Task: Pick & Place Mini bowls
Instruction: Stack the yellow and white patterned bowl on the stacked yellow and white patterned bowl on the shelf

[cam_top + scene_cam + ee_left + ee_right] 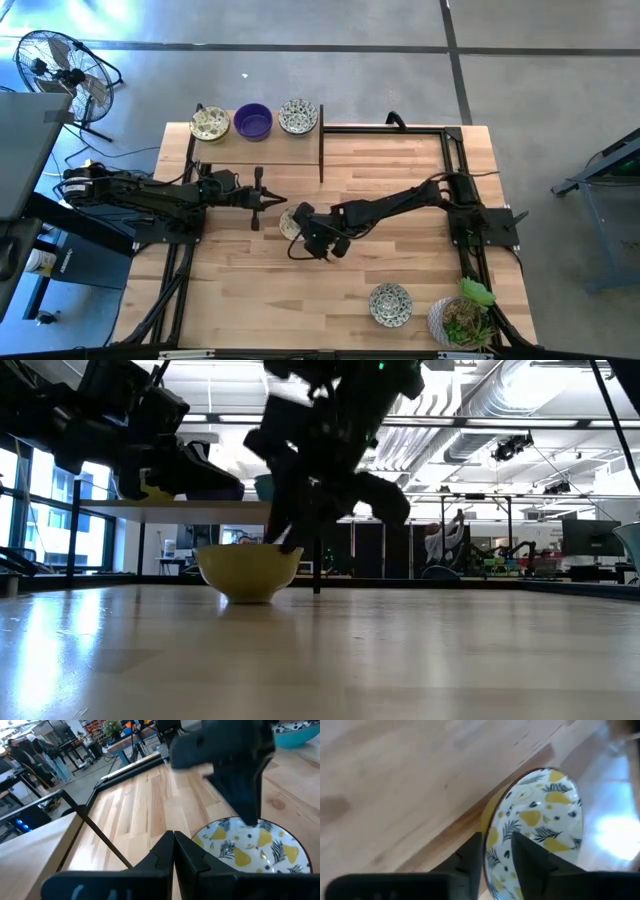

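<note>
Near the high view's centre, my right gripper (297, 228) is open astride the yellow-patterned bowl's (291, 221) rim, while my left gripper (257, 200), fingers pressed together, waits beside it.

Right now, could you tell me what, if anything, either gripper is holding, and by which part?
The right gripper holds nothing: it is open astride the yellow-patterned bowl's rim, one finger inside and one outside. The left gripper is shut beside it, holding nothing.

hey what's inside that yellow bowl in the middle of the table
One finger of the right gripper reaches inside the yellow bowl, the other outside its rim. Otherwise only its pear pattern shows; the finger covers part of it.
</note>
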